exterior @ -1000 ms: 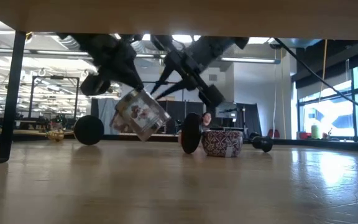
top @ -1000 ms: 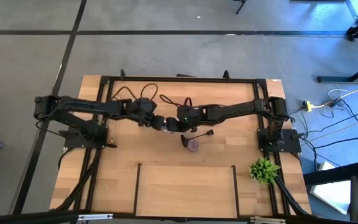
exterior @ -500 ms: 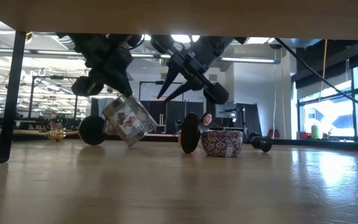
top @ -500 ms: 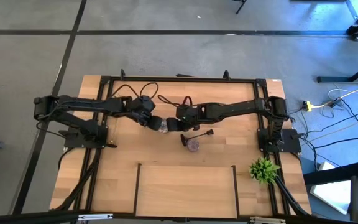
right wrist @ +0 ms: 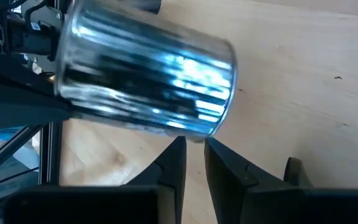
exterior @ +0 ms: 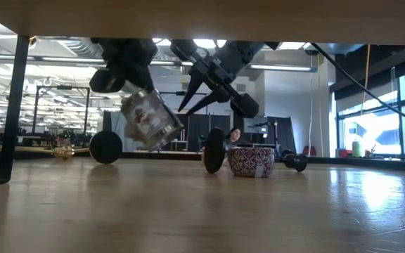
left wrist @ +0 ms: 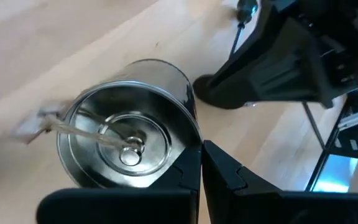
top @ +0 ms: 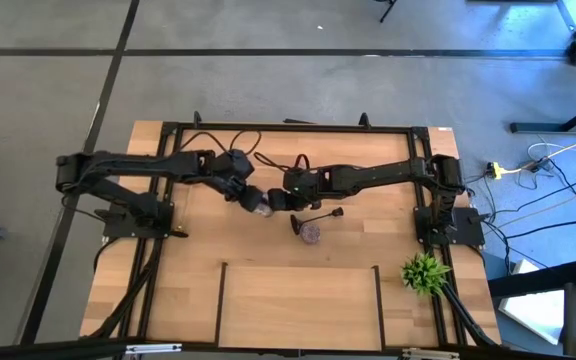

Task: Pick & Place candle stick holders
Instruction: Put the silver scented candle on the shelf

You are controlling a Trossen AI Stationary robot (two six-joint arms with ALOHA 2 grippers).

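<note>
The shiny silver round holder (top: 261,205) hangs tilted in the air at the table's middle, and shows in the low view (exterior: 150,119). My left gripper (top: 251,198) is shut on it. My right gripper (top: 276,200) stands just beside it with a narrow gap between its fingers (right wrist: 174,163) and touches nothing. A pink glittery holder (top: 311,233) stands on its base near them. The black holder with a thin stem (top: 320,215) lies on its side beside the pink one. A small gold holder (exterior: 62,150) shows far off in the low view. My left gripper holds the silver holder by the rim of its open mouth (left wrist: 190,148), with the wall between the two fingers: one finger on the inner side and one on the outer. The fingers come from above, slanting. The holder hangs tilted below them, clear of the table.
A green spiky plant (top: 425,272) stands at the near right. Black frame rails (top: 288,128) run around the table, with both arm bases on the sides. A raised wooden shelf stands on black supports at the near side.
My left gripper has carried the silver holder a little toward the table's left, away from my right gripper, dipping first and then rising. The holder has stayed tilted and clear of the table.
</note>
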